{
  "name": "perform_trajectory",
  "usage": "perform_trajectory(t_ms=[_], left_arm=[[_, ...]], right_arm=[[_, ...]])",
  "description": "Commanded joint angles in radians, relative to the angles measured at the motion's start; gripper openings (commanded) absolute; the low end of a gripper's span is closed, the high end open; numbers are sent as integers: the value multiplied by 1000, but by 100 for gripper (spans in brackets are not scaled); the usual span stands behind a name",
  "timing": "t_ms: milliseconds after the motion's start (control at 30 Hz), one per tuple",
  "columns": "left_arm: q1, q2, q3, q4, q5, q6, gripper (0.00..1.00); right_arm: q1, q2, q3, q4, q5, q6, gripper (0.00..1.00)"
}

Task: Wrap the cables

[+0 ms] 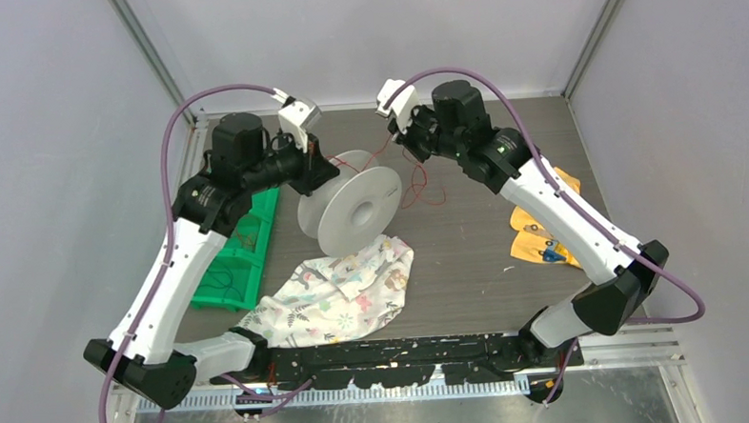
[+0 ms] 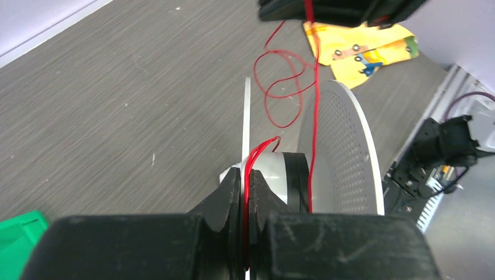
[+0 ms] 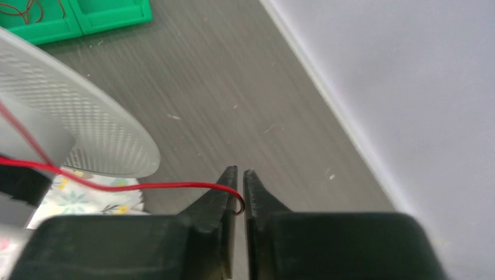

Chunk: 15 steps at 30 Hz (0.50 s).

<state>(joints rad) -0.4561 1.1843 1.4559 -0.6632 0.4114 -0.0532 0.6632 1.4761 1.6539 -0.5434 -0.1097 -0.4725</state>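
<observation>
A thin red cable (image 1: 417,186) runs from a white spool (image 1: 351,208) at the table's middle up to my right gripper (image 1: 398,134), with loose loops hanging in the air below that gripper. My left gripper (image 1: 319,171) is at the spool's far left side. In the left wrist view it (image 2: 247,175) is shut on the red cable (image 2: 316,105) and on the thin flange edge of the spool (image 2: 344,146). In the right wrist view my right gripper (image 3: 240,172) is slightly open at the hooked end of the cable (image 3: 152,186), above and to the right of the spool (image 3: 76,122).
A green tray (image 1: 244,251) lies at the left under my left arm. A patterned cloth (image 1: 341,289) lies in front of the spool. Yellow packets (image 1: 543,233) lie at the right under my right arm. A black rail (image 1: 396,354) runs along the near edge.
</observation>
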Motion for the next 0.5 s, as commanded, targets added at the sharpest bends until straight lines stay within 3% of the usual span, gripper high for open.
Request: perform_trajectory(t_ms=[0, 33, 133, 333, 467], left_arm=[[-3, -43, 86, 17, 157, 13, 1], [-3, -47, 96, 19, 163, 5, 0], [-1, -65, 116, 56, 150, -27, 1], [-1, -85, 188, 136, 99, -115, 0], [-1, -80, 249, 145, 26, -146, 1]], right_arm=[[-15, -46, -58, 36, -2, 12, 27], [-20, -53, -77, 42, -3, 25, 35], [-45, -80, -166, 104, -23, 103, 41], [-63, -130, -465, 421, -96, 333, 78], [-62, -135, -549, 569, -112, 478, 87]])
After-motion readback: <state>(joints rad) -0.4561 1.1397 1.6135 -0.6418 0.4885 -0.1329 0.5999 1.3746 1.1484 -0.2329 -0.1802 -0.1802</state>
